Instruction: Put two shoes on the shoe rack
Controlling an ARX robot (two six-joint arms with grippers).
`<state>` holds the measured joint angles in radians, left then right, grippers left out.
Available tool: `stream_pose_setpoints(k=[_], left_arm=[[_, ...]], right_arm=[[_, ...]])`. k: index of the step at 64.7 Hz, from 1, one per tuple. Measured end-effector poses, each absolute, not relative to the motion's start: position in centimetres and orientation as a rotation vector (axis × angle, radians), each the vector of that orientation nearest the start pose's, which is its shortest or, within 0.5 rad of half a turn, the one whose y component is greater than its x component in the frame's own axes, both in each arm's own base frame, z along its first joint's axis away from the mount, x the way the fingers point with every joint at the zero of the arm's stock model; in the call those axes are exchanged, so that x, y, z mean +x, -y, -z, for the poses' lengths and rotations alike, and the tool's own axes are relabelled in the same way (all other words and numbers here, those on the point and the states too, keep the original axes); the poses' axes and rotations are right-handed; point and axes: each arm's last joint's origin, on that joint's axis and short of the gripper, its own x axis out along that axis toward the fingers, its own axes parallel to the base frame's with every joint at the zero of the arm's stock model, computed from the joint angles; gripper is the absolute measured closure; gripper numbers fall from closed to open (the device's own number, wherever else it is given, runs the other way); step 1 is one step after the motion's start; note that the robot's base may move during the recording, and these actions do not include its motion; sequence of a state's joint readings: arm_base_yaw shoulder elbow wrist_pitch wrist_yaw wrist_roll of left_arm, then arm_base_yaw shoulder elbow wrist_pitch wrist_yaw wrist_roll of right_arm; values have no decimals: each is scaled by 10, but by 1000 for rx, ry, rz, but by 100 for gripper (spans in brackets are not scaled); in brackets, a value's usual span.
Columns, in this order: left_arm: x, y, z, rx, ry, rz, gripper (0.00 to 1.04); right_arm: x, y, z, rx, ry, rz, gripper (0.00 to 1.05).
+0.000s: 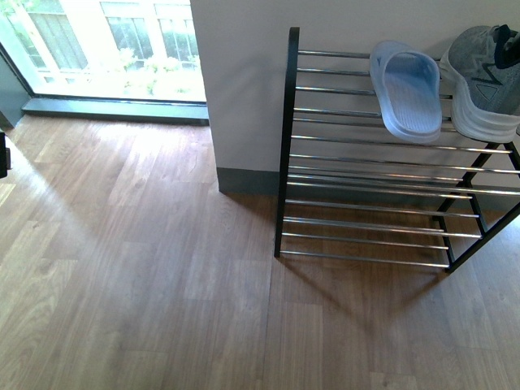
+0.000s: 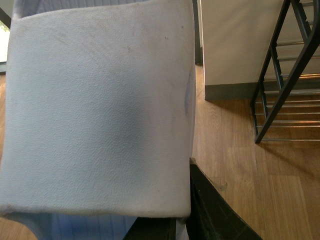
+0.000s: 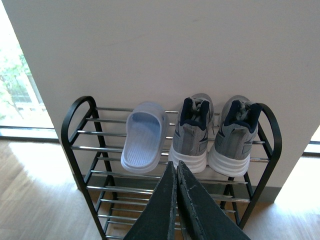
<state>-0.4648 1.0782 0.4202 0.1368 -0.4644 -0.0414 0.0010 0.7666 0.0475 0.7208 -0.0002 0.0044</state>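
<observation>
The two grey sneakers (image 3: 192, 131) (image 3: 235, 134) stand side by side, heels out, on the top tier of the shoe rack (image 3: 75, 120). One sneaker (image 1: 481, 77) shows at the right edge of the front view on the rack (image 1: 286, 138). A light-blue slipper (image 3: 142, 136) lies on the same tier to their left, also in the front view (image 1: 406, 91). My right gripper (image 3: 176, 167) is shut and empty, in front of the rack. My left gripper is shut on a second light-blue slipper (image 2: 100, 110), whose pale upper fills much of the left wrist view; both dark fingers show.
A white wall (image 1: 240, 81) with a grey skirting stands behind the rack. A large window (image 1: 106, 45) is at the far left. Wooden floor (image 1: 138, 276) spreads in front of the rack. The rack's lower tiers (image 1: 366, 219) hold nothing. The rack's end shows in the left wrist view (image 2: 280, 75).
</observation>
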Motion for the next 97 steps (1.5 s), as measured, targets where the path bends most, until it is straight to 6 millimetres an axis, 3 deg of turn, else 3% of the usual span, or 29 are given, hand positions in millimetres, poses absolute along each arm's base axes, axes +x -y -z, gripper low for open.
stream_pose_setpoints(k=[7, 41, 87, 97], left_arm=[[191, 81, -187, 193, -466, -9, 103], [191, 81, -187, 193, -466, -9, 103], [191, 81, -187, 193, -466, -9, 103], [191, 81, -187, 193, -466, -10, 103]], right_arm=[[145, 0, -164, 4, -14, -3, 103], [123, 0, -173, 3, 18, -1, 103], [108, 0, -172, 3, 19, -1, 103], [97, 0, -170, 3, 14, -1, 103]])
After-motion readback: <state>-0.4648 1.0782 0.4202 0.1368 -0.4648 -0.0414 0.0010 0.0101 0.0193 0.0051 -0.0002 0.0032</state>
